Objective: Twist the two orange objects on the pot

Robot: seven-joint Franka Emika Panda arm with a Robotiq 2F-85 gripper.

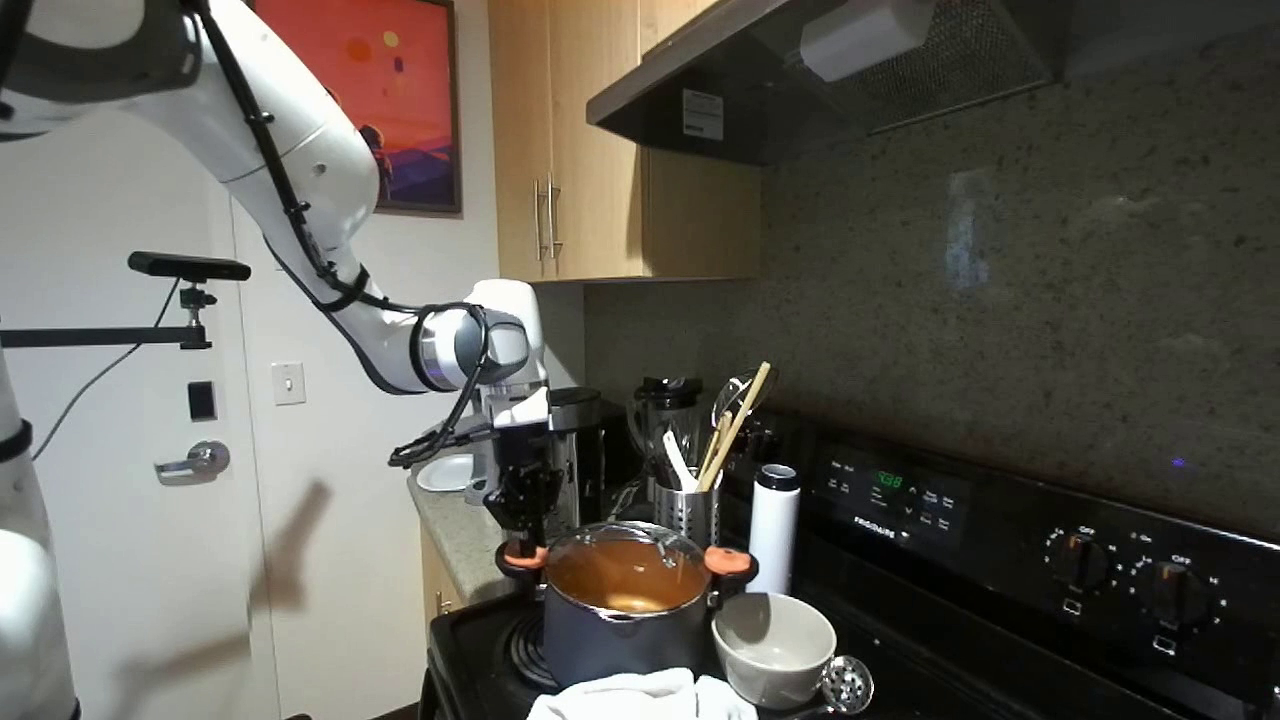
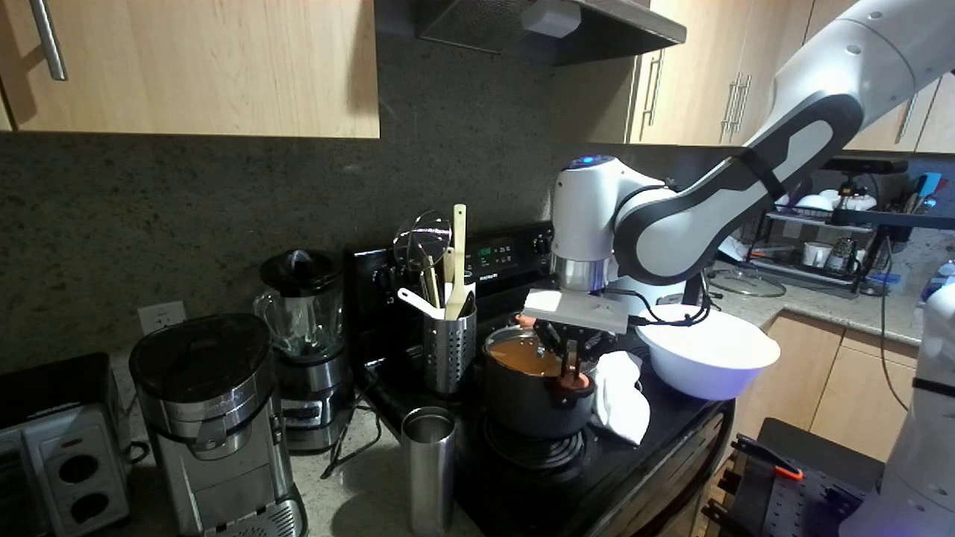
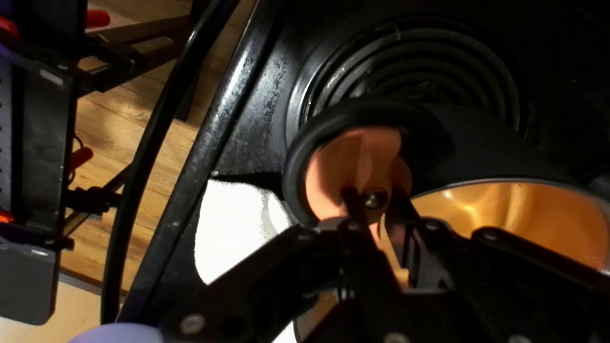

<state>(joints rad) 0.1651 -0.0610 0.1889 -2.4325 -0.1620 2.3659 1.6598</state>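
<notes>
The dark grey pot (image 1: 625,648) stands on the stove, also seen in an exterior view (image 2: 522,406) and the wrist view (image 3: 481,147). It has a glass lid and orange-brown contents. One orange object (image 1: 522,560) sits on a black side handle; it also shows in an exterior view (image 2: 574,380) and the wrist view (image 3: 331,174). The second orange object (image 1: 728,560) is on the opposite handle, partly hidden behind the gripper in an exterior view (image 2: 525,321). My gripper (image 3: 374,197) points down, its two fingers close together on either side of the first orange object's raised ridge.
A white cloth (image 2: 619,395) lies against the pot. A grey bowl (image 1: 775,640), a slotted spoon (image 1: 848,685) and a white bottle (image 1: 776,525) stand close by. A utensil holder (image 2: 450,350) is behind. A large white bowl (image 2: 709,350) is beside the arm.
</notes>
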